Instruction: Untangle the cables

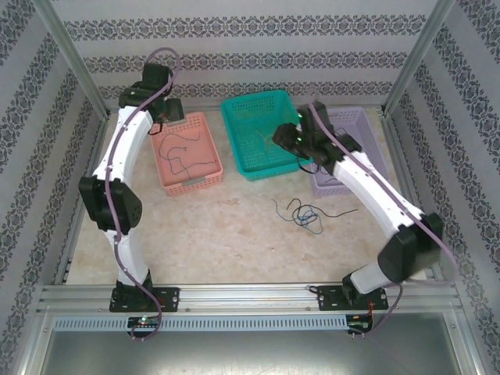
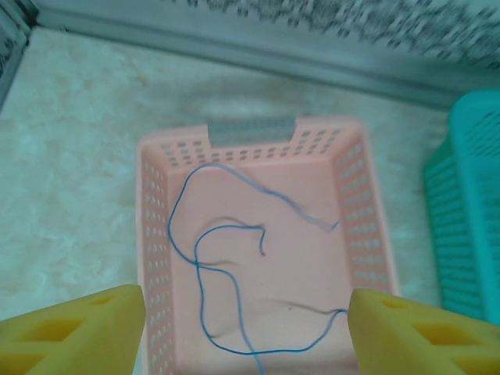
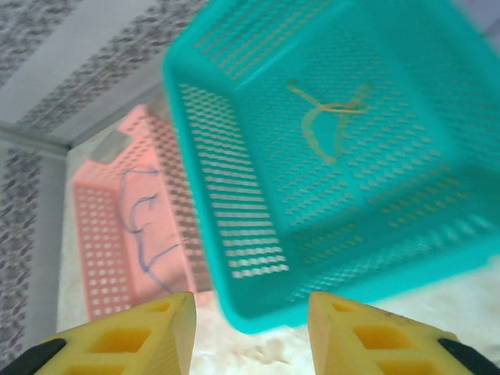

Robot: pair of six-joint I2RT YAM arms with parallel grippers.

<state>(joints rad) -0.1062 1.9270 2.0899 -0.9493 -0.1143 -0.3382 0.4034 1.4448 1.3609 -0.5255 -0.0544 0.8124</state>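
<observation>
The left claw [image 2: 246, 305] hangs over the pink basket [image 2: 155, 234] with its yellow fingers [image 2: 78, 332] spread wide and nothing between them, and a blue cable [image 2: 234, 226] lies loose in that basket. The right claw [image 3: 250, 308] is spread too and holds nothing, above the green basket [image 3: 234, 203] where a yellowish cable [image 3: 336, 109] lies. A knot of dark cables [image 1: 303, 212] sits on the table [image 1: 226, 238].

A lab-style robot test cell; aluminium frame [image 1: 70, 56], wallpapered panels [image 1: 250, 31], 2 arms [image 1: 125, 148] bolted to a table [image 1: 234, 226].

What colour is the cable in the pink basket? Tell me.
Blue cable; left wrist view shows it best.
</observation>
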